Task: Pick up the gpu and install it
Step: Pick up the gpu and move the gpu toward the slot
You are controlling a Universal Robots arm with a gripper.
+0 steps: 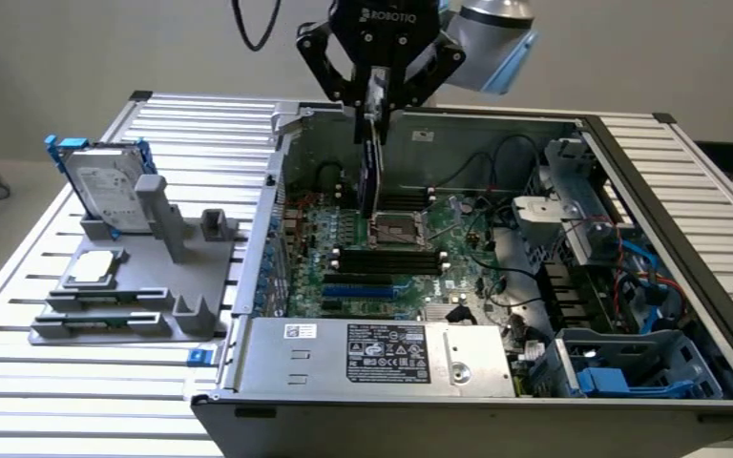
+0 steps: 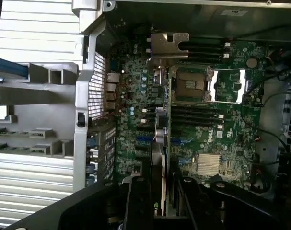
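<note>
**Here: expansion card held over the open case**

The black two-fingered gripper (image 1: pixel 376 105) on the grey arm is clamped on the gpu (image 1: pixel 369 167) — a short, flat card with a green circuit board on one face and a black shroud on the other. The fingers (image 2: pixel 135 203) press on its two flat faces. The card hangs edge-on and upright, its silver end bracket (image 2: pixel 169 45) at the end away from the gripper.

It is inside the outline of the open black and silver computer case (image 1: pixel 255 286), above the large green motherboard (image 1: pixel 456 258) and near the square silver processor socket (image 1: pixel 403 229). Whether its lower end touches the board cannot be told.

Towards the exterior view's left, outside the case, a grey plastic fixture (image 1: pixel 150 286) rests on the ribbed aluminium table (image 1: pixel 73 391). A silver hard drive in a blue frame (image 1: pixel 102 186) stands upright in the fixture — well apart from the gripper.
</note>
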